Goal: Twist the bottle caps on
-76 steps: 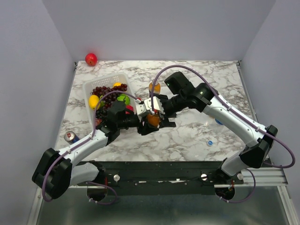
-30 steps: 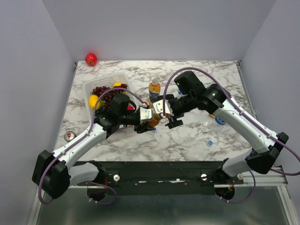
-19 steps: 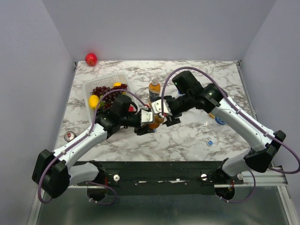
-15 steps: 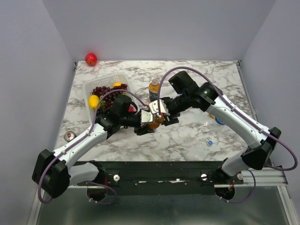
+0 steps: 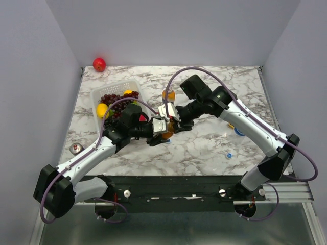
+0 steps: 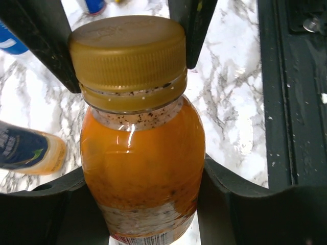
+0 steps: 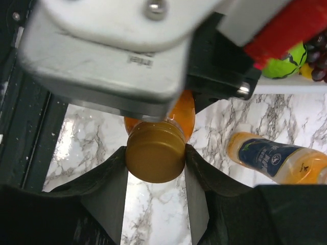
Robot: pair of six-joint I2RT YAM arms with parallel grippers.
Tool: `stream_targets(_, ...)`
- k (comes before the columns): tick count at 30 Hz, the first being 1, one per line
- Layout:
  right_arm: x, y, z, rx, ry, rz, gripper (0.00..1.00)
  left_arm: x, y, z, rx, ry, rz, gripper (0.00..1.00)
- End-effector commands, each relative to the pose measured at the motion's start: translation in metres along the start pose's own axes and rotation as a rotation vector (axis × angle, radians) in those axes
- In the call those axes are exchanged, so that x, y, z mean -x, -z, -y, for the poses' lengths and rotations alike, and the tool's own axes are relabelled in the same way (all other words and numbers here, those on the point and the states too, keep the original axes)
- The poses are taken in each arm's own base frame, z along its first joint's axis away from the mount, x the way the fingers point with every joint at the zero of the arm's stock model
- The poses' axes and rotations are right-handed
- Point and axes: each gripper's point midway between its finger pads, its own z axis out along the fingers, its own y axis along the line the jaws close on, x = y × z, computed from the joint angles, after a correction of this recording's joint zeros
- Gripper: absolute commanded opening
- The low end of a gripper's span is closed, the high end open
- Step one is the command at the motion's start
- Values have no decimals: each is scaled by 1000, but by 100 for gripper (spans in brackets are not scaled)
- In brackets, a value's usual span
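A small bottle of orange drink [image 6: 143, 153] with a gold-orange cap [image 6: 127, 56] is held above the marble near the table's middle [image 5: 167, 135]. My left gripper [image 6: 145, 204] is shut on the bottle's body, one finger on each side. My right gripper [image 7: 155, 164] is shut on the cap [image 7: 155, 153], and its dark fingers [image 6: 191, 25] press both sides of the cap. In the top view the two grippers, left [image 5: 161, 130] and right [image 5: 171, 124], meet tip to tip. A taller orange bottle with a dark label [image 5: 168, 95] stands just behind them.
A white basket [image 5: 115, 88] of grapes and fruit sits to the left, close behind my left arm. A drink can [image 5: 76, 148] stands at the left edge and a red apple [image 5: 99, 64] at the back left corner. A blue cap and a larger blue thing are at the right.
My right gripper closed on the cap of the orange bottle. My left gripper kept its hold on the bottle's body.
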Motion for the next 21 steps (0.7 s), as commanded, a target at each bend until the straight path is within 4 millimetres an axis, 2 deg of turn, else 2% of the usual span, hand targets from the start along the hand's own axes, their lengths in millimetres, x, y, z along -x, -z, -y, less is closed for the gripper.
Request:
stream_targets(1, 18, -7, 15, -28, -186, 65, 39, 18, 5, -34, 214, -66, 42, 0)
stream_targets(8, 17, -12, 37, -61, -476, 98, 40, 20, 17, -63, 440, -44, 24, 0)
stream_targets(10, 18, -15, 35, -53, -579, 110, 41, 16, 18, -66, 465, -23, 9, 0)
stream_targets(12, 19, -13, 37, -68, -621, 118, 47, 12, 16, -64, 458, 2, 2, 0)
stream_targets(13, 19, -10, 39, -80, -617, 118, 48, 9, 13, -57, 421, 15, -6, 0)
stream_targets(15, 19, 0, 42, -97, -533, 119, 59, 7, 10, -46, 353, 24, -11, 0)
stream_targets(16, 21, 14, 44, -129, -489, 133, 63, 5, 7, -32, 281, 34, -11, 0)
stream_targets(17, 17, 18, 43, -135, -465, 129, 69, 6, 8, -26, 250, 37, -2, 0)
stream_targets(19, 16, 38, 43, -153, -384, 160, 74, 1, 8, -12, 186, 55, -16, 0)
stream_targets(21, 9, 46, 36, -142, -317, 171, 78, 7, 8, 1, 105, 55, 1, 0)
